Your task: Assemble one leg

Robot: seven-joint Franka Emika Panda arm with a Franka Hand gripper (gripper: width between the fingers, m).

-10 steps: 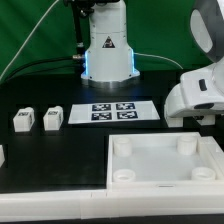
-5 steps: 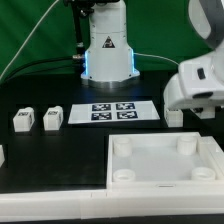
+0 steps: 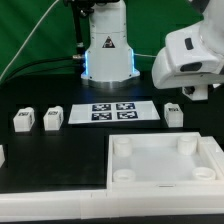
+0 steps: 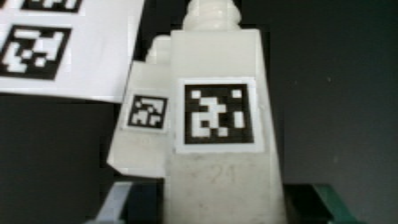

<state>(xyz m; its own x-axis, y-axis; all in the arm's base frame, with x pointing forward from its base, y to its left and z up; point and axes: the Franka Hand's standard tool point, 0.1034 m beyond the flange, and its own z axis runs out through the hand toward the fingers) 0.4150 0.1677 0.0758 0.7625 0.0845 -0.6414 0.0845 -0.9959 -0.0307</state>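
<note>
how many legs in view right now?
5 legs, it seems. Exterior view: two left of the marker board, one cut by the left edge, one right of the board. Wrist view shows another in front of that one. Arm may hide more.

In the exterior view, the arm's white housing (image 3: 190,55) is cut off by the exterior view's right edge. It hides most of the gripper (image 3: 196,91), so you cannot tell how the jaws stand. A small white part (image 3: 2,155) is clipped by that view's left edge and too little of it shows to name it. The robot base (image 3: 108,45) runs out of the top.

In the wrist view, the leg (image 4: 217,120) nearest the camera is blurred. Its near end is cut by the picture's edge, and it covers part of a second leg (image 4: 139,120) behind it. Only dark slivers of the fingers (image 4: 128,205) show beside it, so contact cannot be judged. The marker board (image 4: 63,50) is cut by two edges.
</note>
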